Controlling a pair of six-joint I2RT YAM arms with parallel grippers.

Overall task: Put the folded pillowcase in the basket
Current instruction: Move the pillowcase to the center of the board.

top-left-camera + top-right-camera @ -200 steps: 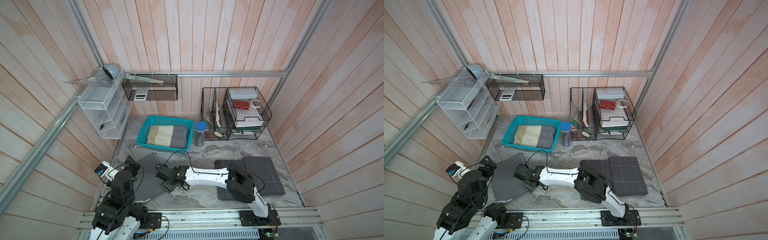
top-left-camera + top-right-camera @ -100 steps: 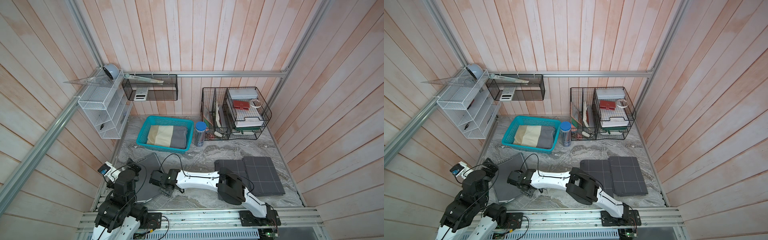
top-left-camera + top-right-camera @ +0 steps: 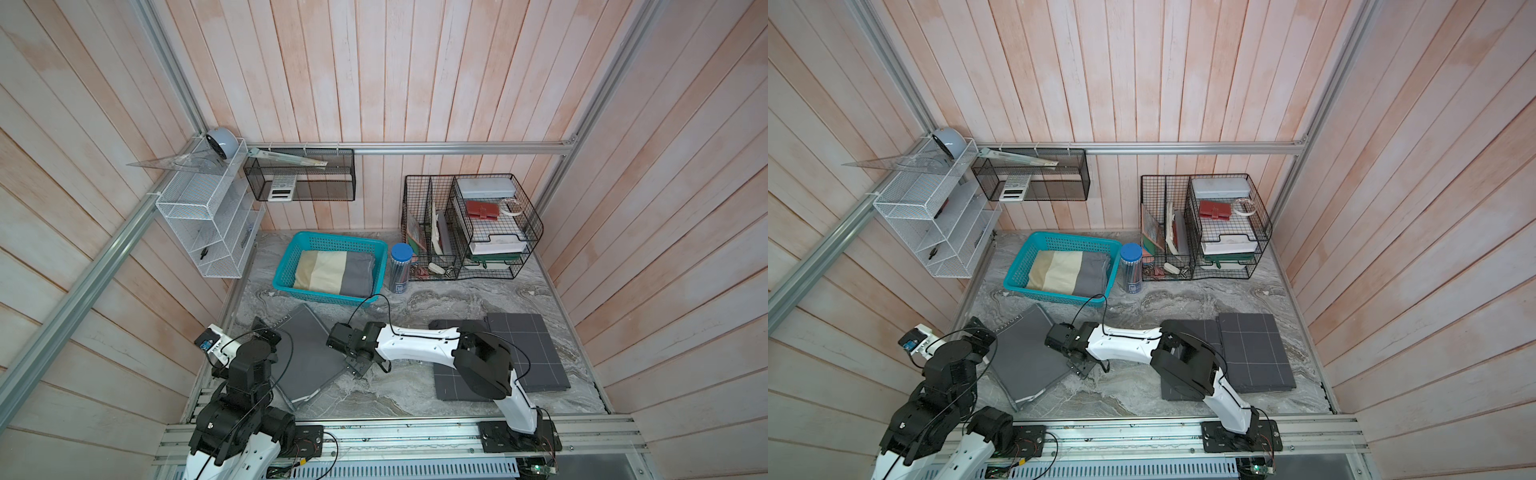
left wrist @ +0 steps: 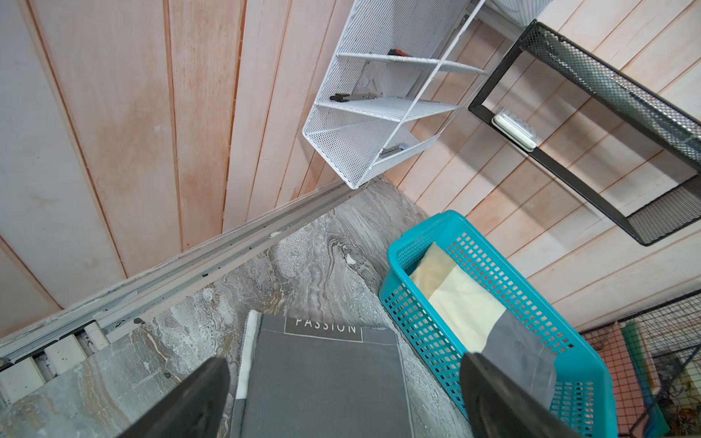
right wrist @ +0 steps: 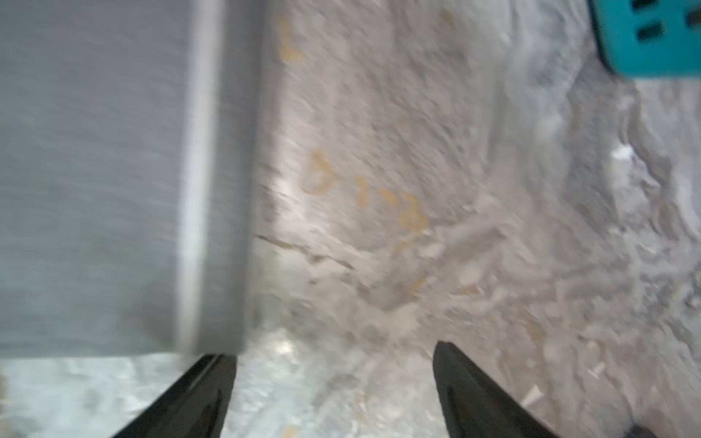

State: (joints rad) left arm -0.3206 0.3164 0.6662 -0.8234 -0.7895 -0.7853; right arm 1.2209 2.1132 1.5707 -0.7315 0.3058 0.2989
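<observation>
Teal basket (image 3: 320, 294), one; striped cloth (image 3: 332, 272), one

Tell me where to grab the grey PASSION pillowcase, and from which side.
I'd pinch the grey pillowcase at its edge facing the right gripper, coming in low from that side: it lies flat on the table, so only edges offer a bite.

White wire shelf (image 3: 195, 208), black wire organizer (image 3: 471, 226)

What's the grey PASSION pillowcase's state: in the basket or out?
Out. The grey pillowcase lies folded on the table, outside the teal basket, which holds a striped cloth.
</observation>
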